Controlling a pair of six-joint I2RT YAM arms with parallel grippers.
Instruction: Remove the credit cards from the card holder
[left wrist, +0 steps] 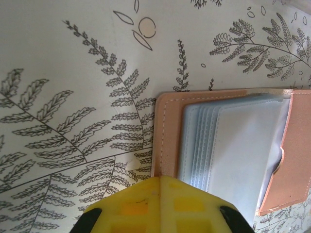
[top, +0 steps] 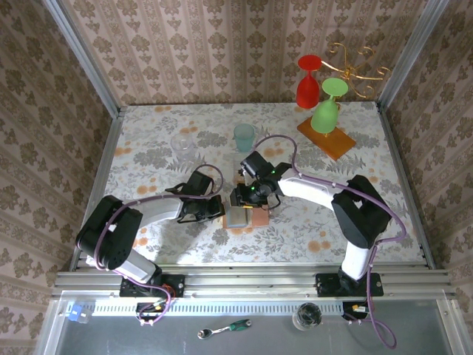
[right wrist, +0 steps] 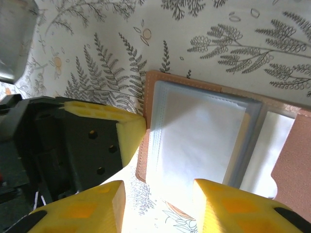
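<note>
Fern-print bench, card holder spread open.
Left claw clenched, pinning its edge; right claw released, best probing 1 sleeve.

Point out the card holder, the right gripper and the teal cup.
card holder (left wrist: 167, 131), left wrist view, tan leather border.
right gripper (right wrist: 158, 188), right wrist view, midway between fingertips.
teal cup (top: 244, 140), top external view, side wall.

Robot test booth, wallpapered panel walls, aluminium frame rail, fern-print tablecloth.

A teal cup stands near what looks like a clear glass.
</note>
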